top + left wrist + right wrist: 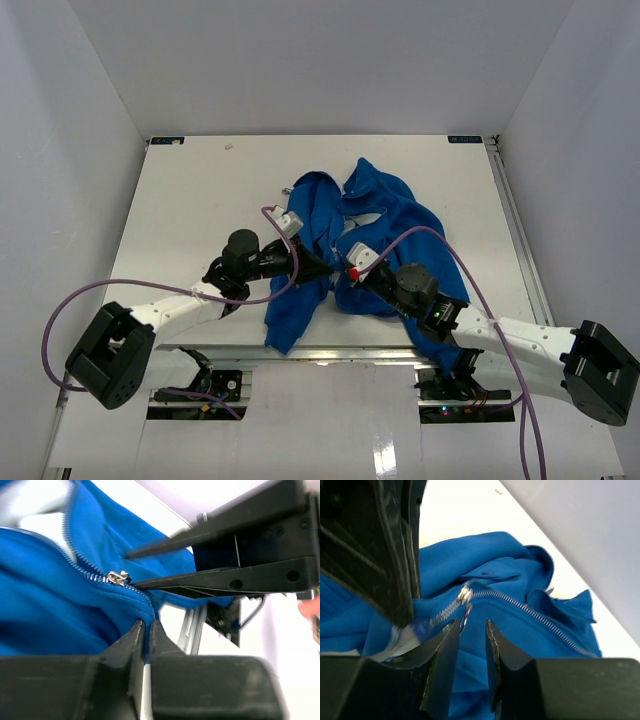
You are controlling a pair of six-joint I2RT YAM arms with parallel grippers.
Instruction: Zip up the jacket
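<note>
Seen from above, the jacket (390,210) lies crumpled in a blue heap on the white worktop (200,200), a little right of centre, with one loose end trailing toward the near edge. The two arms reach inward and meet at the garment's near middle. The left tool (318,266) comes in from the left and the right tool (338,270) from the right, their tips close together over the cloth.

In the left wrist view, the left tool (145,626) has its fingers pressed together on a fold of blue fabric at the foot of the zipper, so it is gripping the jacket. The metal slider (118,577) sits just above that pinch, with the pale teeth (80,567) running up and to the left from it. The right tool (131,570) comes in from the right with its two long fingers parted. The lower fingertip lies just beside the slider.

In the right wrist view, the right tool (471,624) stands with its fingers apart and nothing clamped between them. The slider (465,595) is just above the gap, and its pull ring (465,616) hangs by the left-hand fingertip. An open row of zipper teeth (530,610) runs off to the right across the blue cloth. The left tool (402,610) fills the upper left as a dark mass, its tip down in the fabric beside the slider.
</note>
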